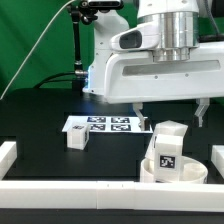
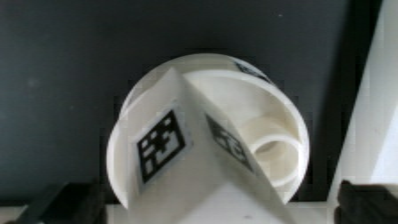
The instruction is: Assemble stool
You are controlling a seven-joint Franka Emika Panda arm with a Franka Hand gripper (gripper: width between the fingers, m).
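Two-finger pincer [image 1: 171, 117] of a white robot arm [image 1: 165, 60] hangs wide open over a black table [image 1: 40, 120], gripping nothing. Its two light fingers [image 1: 140, 118] point downward, well apart from each other. Below the gap between them sits the stool's round white seat [image 1: 196, 173], lying flat near the exterior view's right edge. Two blocky white legs stand on the seat, one with a black-and-white square tag facing the camera. Its top is just under the fingertips, and no contact shows. In the wrist view the legs and seat fill the space between the fingers, which appear only as dark tips on either side, clear of the plastic. A third leg [image 1: 78, 138] rests apart on the table toward the exterior view's left, just beside the marker board [image 1: 105, 125]. White border rails [image 1: 60, 190] edge the table.
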